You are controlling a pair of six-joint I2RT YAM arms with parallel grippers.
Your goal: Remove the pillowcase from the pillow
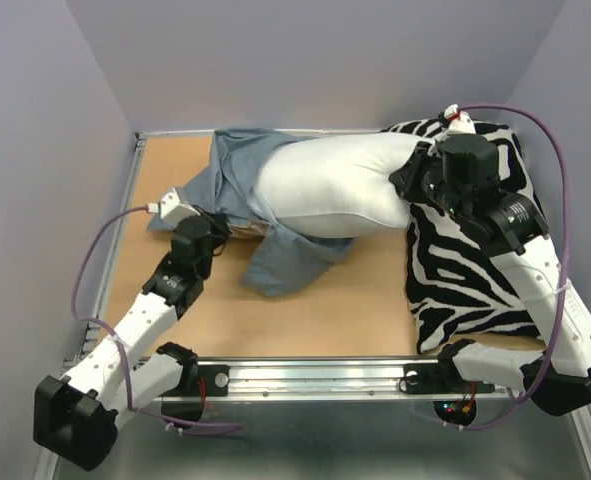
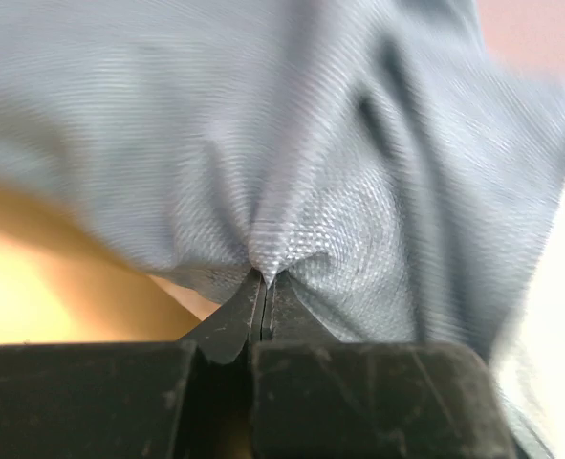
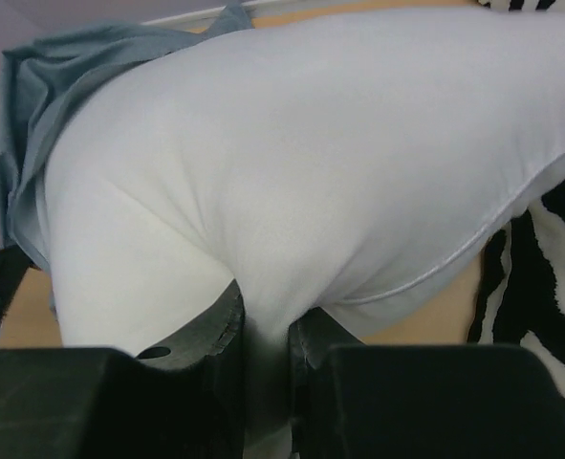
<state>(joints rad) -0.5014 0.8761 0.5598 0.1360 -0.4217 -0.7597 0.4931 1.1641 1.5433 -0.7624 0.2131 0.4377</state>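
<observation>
Nearest the top camera, at 6 o'clock, both arm bases sit on a metal rail [image 1: 305, 378] along the table's [image 1: 325, 310] near edge. From there the left arm reaches toward 10 o'clock and the right arm toward 1 o'clock.

Close up in its wrist view, the left gripper [image 2: 263, 280] has its fingers pressed together, pinching a small peak of the pillowcase [image 2: 301, 143] at the tips. The dusty blue cloth fans out from that pinch in tight creases, with bare table below it at 8 o'clock. In the right wrist view, the right gripper [image 3: 266, 320] is clamped on a fold of the pillow [image 3: 292, 153], white fabric squeezed between the two fingers.

From above, the pillow lies across the far half of the table, from 11 o'clock to 1 o'clock, most of it bare. Its left end sits inside the pillowcase, which is bunched around that end at 10 o'clock. One flap of the case trails onto the table toward 7 o'clock of the pillow. The pillow's right end meets a zebra cushion [image 1: 465, 270] that covers the table's right side from 1 to 4 o'clock. Farthest off, plain lilac walls [image 1: 305, 60] close in the table.
</observation>
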